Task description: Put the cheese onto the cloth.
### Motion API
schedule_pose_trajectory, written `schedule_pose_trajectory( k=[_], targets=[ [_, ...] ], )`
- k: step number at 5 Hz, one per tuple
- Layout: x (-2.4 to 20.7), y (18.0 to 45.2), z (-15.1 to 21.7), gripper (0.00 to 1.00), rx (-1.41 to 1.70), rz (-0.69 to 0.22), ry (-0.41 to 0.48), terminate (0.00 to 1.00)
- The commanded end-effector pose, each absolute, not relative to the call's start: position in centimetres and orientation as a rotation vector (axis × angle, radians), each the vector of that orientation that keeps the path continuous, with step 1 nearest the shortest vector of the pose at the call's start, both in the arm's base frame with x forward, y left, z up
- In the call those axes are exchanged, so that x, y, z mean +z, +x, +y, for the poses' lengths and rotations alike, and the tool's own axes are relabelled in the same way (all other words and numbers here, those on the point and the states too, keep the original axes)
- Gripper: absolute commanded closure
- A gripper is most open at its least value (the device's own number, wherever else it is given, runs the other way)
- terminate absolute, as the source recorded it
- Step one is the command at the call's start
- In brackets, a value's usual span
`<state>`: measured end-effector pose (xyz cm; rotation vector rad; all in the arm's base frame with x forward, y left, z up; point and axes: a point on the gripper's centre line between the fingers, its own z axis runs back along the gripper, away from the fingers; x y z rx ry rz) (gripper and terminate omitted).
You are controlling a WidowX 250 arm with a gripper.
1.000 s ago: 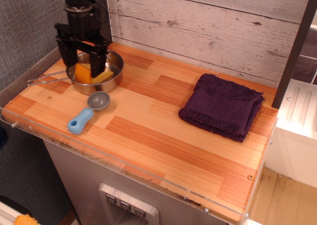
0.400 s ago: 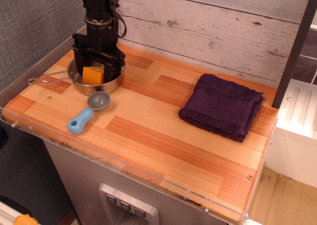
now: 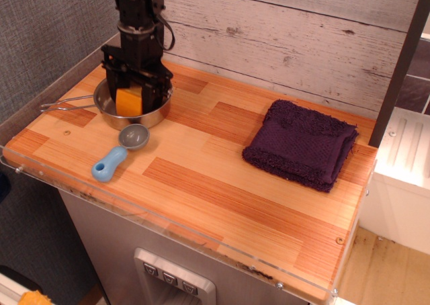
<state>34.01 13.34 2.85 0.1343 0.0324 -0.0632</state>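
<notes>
The orange-yellow cheese stands in the steel pan at the back left of the wooden counter. My black gripper reaches straight down into the pan, its two fingers against the left and right sides of the cheese, shut on it. The cheese's lower edge is still inside the pan. The dark purple cloth lies folded and flat at the right of the counter, far from the gripper, with nothing on it.
A blue-handled scoop with a grey bowl lies just in front of the pan. The pan's wire handle sticks out to the left. A whitewashed plank wall stands behind the counter. A dark post rises at the right.
The gripper moved right and came down slightly in the pan, going from wide open on either side of the cheese to closed around it. The cheese now shows one flat orange face.
</notes>
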Motion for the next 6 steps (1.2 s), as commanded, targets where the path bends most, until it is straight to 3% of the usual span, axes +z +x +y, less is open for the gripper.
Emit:
schedule_pose_trajectory(
  k=[1,2,3,5,6],
  targets=[
    [13.6,33.7,11.2,1.0,0.009,-0.264,0.178,0.0],
    [14.7,33.7,6.9,1.0,-0.049,-0.303,0.057,0.0],
    [14.1,33.5,2.1,1.0,-0.073,-0.274,-0.025,0.0],
    [11.2,33.4,-7.8,1.0,-0.083,-0.193,-0.042,0.0],
    [9.7,33.7,-10.2,1.0,-0.081,-0.166,0.002,0.0]
  ],
)
